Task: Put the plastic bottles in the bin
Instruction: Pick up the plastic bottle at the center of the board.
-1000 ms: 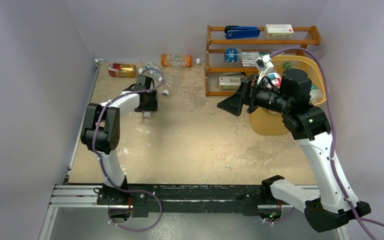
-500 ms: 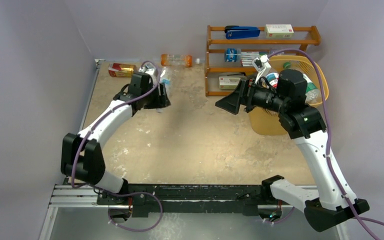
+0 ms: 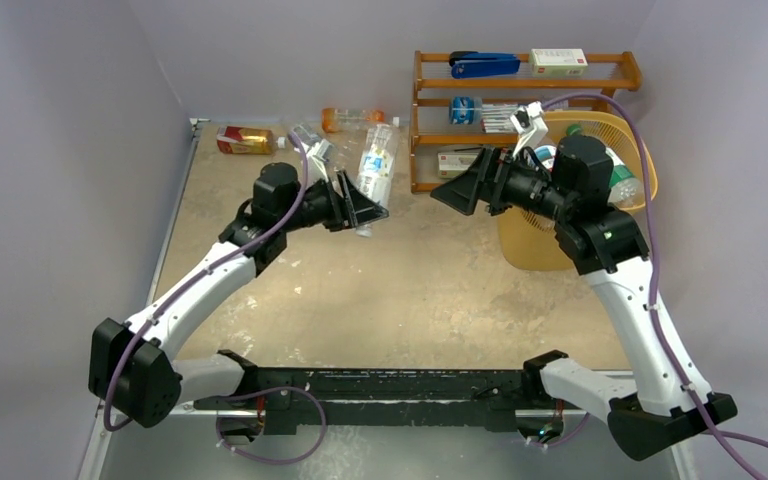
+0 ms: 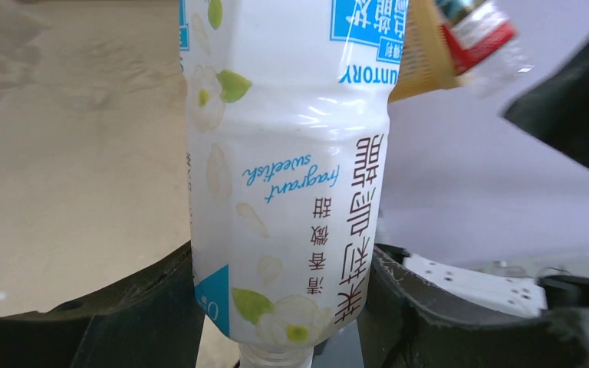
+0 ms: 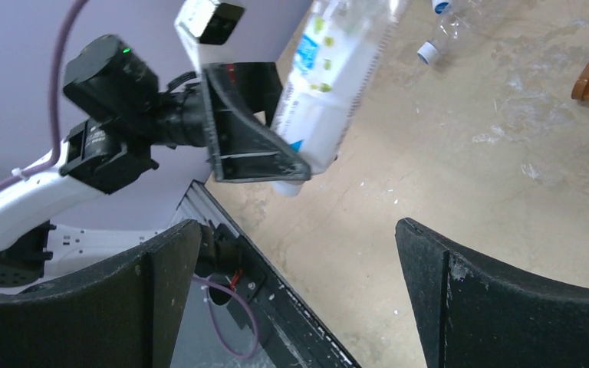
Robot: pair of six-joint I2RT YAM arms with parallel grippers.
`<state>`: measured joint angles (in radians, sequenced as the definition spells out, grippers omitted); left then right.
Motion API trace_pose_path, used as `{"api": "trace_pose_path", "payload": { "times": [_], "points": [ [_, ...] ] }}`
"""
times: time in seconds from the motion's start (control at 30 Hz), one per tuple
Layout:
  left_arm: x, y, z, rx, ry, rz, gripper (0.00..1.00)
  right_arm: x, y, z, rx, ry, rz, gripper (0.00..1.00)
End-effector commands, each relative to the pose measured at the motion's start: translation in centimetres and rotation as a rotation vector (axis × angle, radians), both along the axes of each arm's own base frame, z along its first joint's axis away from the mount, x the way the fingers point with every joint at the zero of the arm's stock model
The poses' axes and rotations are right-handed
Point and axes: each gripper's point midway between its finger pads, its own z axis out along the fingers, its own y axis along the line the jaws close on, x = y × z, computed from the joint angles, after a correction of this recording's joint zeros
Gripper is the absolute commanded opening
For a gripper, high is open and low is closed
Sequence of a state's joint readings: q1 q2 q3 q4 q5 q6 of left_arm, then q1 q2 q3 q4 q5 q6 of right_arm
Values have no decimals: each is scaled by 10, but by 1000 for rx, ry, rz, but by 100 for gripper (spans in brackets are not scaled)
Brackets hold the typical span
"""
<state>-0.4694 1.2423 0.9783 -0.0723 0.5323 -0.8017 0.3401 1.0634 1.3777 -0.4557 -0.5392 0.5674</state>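
Left pincer (image 3: 362,207) is pinching the white-label bottle (image 3: 377,160) near its neck, cap end poking out below the fingers. The bottle is off the desk (image 3: 410,290), long axis near upright with the top leaning toward the back wall.

The bin (image 3: 600,122) is well off to its right, at the far right corner. Right pincer (image 3: 452,193) sits between bottle and bin, spread wide, holding nothing, mouth facing the bottle. The right arm is nearer the bin.

My read: either a rightward carry past that pincer or a handover into it. Orange bottle (image 3: 345,119) and amber bottle (image 3: 243,140) lie by the back wall.
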Motion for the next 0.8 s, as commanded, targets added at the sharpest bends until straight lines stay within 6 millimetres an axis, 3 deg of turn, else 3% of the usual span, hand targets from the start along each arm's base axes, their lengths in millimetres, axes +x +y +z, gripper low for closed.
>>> {"api": "trace_pose_path", "payload": {
  "times": [0.0,0.13,0.23,0.53,0.77],
  "points": [
    [-27,-21,96,-324,-119,-110,48,14,-1,13,33,-43,-55,100],
    [-48,-36,136,-484,-132,-184,49,21,2,16,54,-49,-63,100],
    [-63,-53,147,-546,-114,-237,50,25,6,25,86,-73,-52,100],
    [-93,-104,148,-622,-58,-340,50,32,17,41,143,-112,-4,100],
    [-95,-119,148,-660,-42,-367,49,23,20,34,147,-93,31,99]
  ]
}}
